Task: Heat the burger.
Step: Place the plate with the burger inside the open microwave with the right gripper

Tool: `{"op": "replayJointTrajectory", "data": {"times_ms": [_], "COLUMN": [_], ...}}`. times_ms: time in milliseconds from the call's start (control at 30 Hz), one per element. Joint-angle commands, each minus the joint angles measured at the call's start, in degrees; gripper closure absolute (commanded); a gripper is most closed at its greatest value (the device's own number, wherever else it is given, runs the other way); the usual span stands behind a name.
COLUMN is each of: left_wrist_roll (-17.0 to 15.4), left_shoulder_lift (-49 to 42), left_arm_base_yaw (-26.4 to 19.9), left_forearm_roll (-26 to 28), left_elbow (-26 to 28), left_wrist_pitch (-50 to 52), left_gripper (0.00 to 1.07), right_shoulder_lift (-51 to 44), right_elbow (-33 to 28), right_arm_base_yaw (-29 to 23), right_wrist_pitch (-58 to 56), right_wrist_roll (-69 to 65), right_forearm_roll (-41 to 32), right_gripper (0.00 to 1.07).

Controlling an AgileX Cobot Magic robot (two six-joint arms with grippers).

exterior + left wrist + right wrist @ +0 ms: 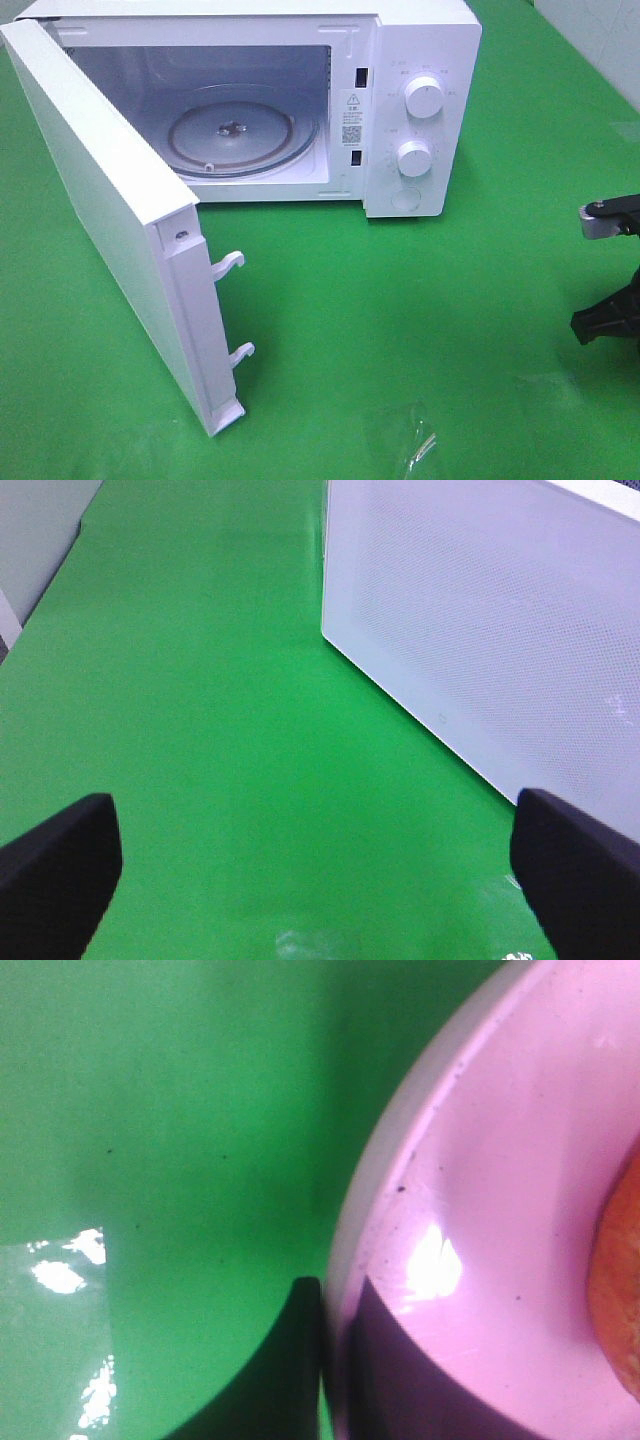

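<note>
R tool (333, 1300) tight on pink plate (480, 1160) rim, L tool (315, 825) wide over glossy green tabletop (200, 700)

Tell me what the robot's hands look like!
The left gripper has two chunky matte black fingers with rounded corners. The right arm is black too, with a small silver metal piece on it.

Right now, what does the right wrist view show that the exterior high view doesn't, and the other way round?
Only right wrist: the right gripper pinching the rim of the pink plate, with an edge of the burger on it. Only exterior high: the microwave, its door swung open, glass turntable inside. Both: the green table.
</note>
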State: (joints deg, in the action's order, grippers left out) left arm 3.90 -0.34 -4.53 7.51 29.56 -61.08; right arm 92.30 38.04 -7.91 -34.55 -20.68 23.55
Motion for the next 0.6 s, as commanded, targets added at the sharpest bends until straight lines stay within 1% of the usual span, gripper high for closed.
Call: {"op": "replayJointTrajectory", "data": {"times_ms": [33,200,233,267,300,367,400,433,467,500,600], "left_wrist_roll": [-0.2,-0.2,-0.2,-0.2,-0.2,-0.2,-0.2,-0.2,-0.2,-0.2,-0.2], "left_shoulder_lift": [-1.0,-1.0,-1.0,-1.0,-1.0,-1.0,-1.0,-1.0,-1.0,-1.0,-1.0], "left_arm_base_yaw": [-0.1,-0.1,-0.1,-0.1,-0.1,-0.1,-0.1,-0.1,-0.1,-0.1,-0.1], "left_forearm_roll": [-0.2,-0.2,-0.2,-0.2,-0.2,-0.2,-0.2,-0.2,-0.2,-0.2,-0.2], "left_elbow": [-0.1,-0.1,-0.1,-0.1,-0.1,-0.1,-0.1,-0.1,-0.1,-0.1,-0.1], "left_wrist_pitch": [0.1,0.1,0.1,0.1,0.1,0.1,0.1,0.1,0.1,0.1,0.1], "left_gripper": [0.09,0.09,0.09,0.09,0.09,0.09,0.09,0.09,0.09,0.09,0.09], "right_shoulder_lift": [-1.7,-2.8,-2.9,-2.9,-3.0,-3.0,-3.0,-3.0,-3.0,-3.0,-3.0], "right_elbow": [-0.1,-0.1,-0.1,-0.1,-0.1,-0.1,-0.1,-0.1,-0.1,-0.1,-0.1], "right_arm_base_yaw": [-2.2,-4.5,-5.8,-5.8,-7.4,-8.0,-9.5,-9.5,-11.0,-11.0,-13.7], "right_wrist_pitch": [-2.5,-4.0,-5.3,-5.3,-6.2,-6.6,-7.6,-7.6,-8.7,-8.7,-11.6], "right_wrist_roll": [-2.3,-2.4,-2.8,-2.8,-3.4,-3.6,-4.0,-4.0,-4.8,-4.8,-6.6], "right_forearm_roll": [4.5,5.8,6.6,6.6,7.6,7.9,8.9,8.9,9.9,9.9,12.2], "right_gripper": [1.07,1.07,1.07,1.07,1.07,1.07,1.07,1.07,1.07,1.07,1.07]}}
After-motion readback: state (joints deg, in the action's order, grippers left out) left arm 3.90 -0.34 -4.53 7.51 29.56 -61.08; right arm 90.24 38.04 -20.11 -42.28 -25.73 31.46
